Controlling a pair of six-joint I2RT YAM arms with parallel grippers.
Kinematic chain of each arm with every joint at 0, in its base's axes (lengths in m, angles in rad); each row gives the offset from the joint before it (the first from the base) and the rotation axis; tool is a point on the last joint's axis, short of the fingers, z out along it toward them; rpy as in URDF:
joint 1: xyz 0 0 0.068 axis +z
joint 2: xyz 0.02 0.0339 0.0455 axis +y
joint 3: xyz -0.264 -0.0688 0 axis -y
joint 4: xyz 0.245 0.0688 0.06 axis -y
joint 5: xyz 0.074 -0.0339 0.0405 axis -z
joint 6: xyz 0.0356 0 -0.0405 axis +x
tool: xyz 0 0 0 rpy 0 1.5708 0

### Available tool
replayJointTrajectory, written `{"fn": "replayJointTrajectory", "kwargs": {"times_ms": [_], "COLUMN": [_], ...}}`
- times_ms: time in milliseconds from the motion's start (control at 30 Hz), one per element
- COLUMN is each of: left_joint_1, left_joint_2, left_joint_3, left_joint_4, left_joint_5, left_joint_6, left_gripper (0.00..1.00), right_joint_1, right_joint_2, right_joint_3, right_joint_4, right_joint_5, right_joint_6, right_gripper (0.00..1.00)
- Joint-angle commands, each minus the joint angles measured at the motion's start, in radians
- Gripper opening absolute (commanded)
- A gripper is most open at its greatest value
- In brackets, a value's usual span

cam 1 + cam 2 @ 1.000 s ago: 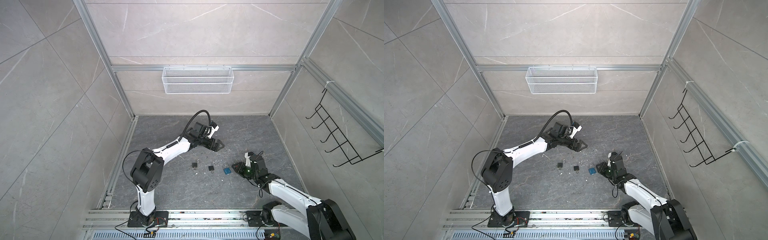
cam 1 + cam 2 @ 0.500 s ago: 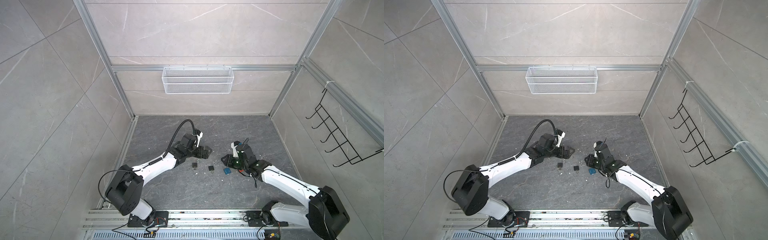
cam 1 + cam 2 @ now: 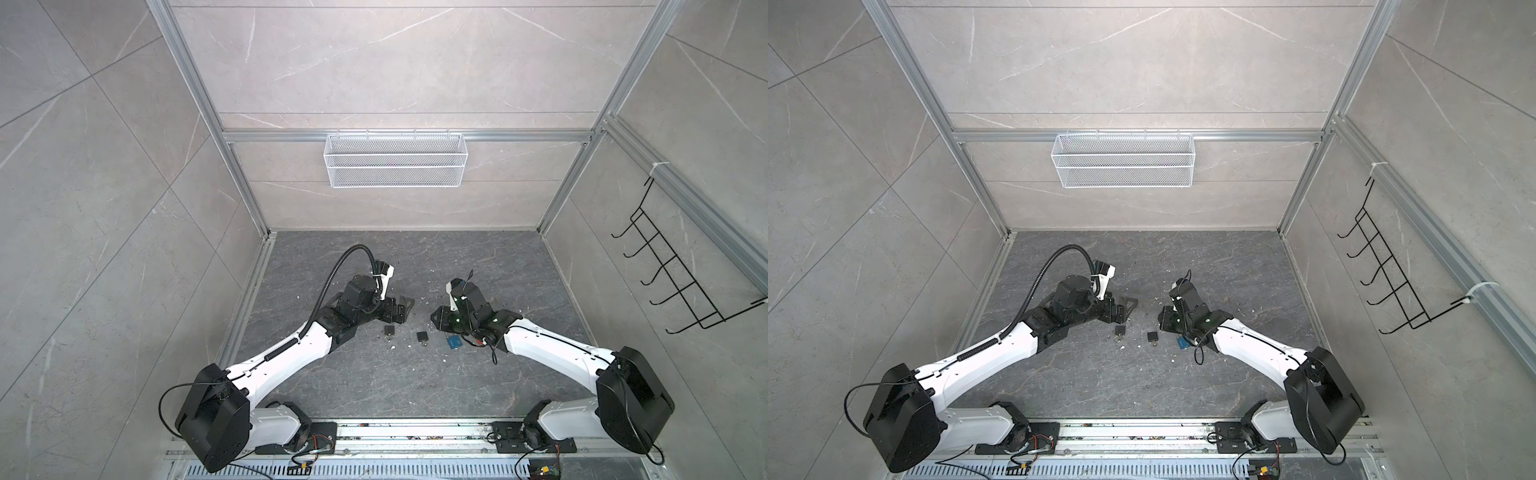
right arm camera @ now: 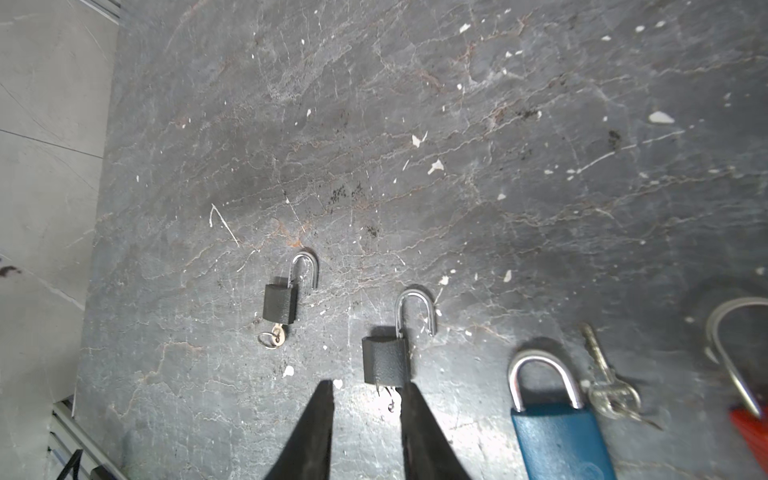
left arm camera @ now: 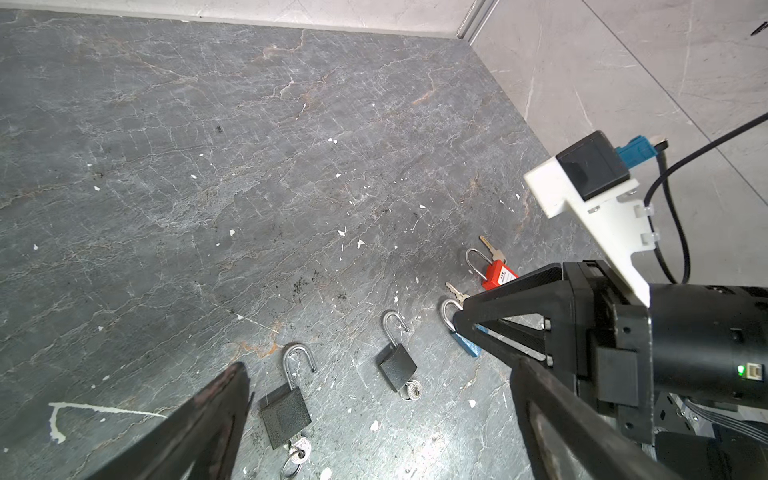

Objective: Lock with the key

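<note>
Our left gripper (image 5: 378,365) gapes wide and empty; our right gripper (image 4: 366,384), narrowly parted and empty, sits by the black padlock (image 4: 384,360) beside the blue padlock (image 4: 559,440).

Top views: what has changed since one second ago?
The left gripper lowered toward the black padlocks; the right gripper moved toward the middle, up to them. Nothing was grasped or released. The black padlocks and the blue padlock stayed in place.

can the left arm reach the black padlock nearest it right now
Probably yes: the left claw stands wide open right by that black padlock, nothing lies between them, and the other black padlock sits apart.
</note>
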Motion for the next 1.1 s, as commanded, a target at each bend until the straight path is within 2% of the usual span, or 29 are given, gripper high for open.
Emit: {"fn": "replayJointTrajectory", "kwargs": {"times_ms": [0, 267, 500, 633, 867, 1067], "left_joint_1": [0.000, 0.006, 0.025, 0.045, 0.045, 0.044], "left_joint_2": [-0.021, -0.074, -0.089, -0.079, -0.054, -0.046], "left_joint_3": [-0.011, -0.001, -0.045, -0.059, -0.068, -0.075], "left_joint_4": [0.024, -0.059, -0.035, -0.010, 0.047, 0.078], "left_joint_5": [0.000, 0.001, 0.022, 0.086, 0.187, 0.214], "left_joint_6": [0.031, 0.069, 0.058, 0.034, -0.010, -0.008], "left_gripper": [1.00, 1.00, 1.00, 1.00, 1.00, 1.00], "right_joint_1": [0.014, 0.032, 0.033, 0.044, 0.108, 0.153], "right_joint_2": [0.020, 0.076, 0.091, 0.056, -0.054, -0.112], "right_joint_3": [0.046, 0.133, 0.120, 0.080, 0.026, 0.049], "right_joint_4": [-0.040, -0.102, -0.082, -0.077, -0.113, -0.185], "right_joint_5": [0.044, 0.073, 0.105, 0.129, 0.236, 0.318], "right_joint_6": [0.007, -0.010, -0.009, 0.027, 0.099, 0.101], "right_gripper": [0.31, 0.31, 0.31, 0.31, 0.32, 0.32]}}
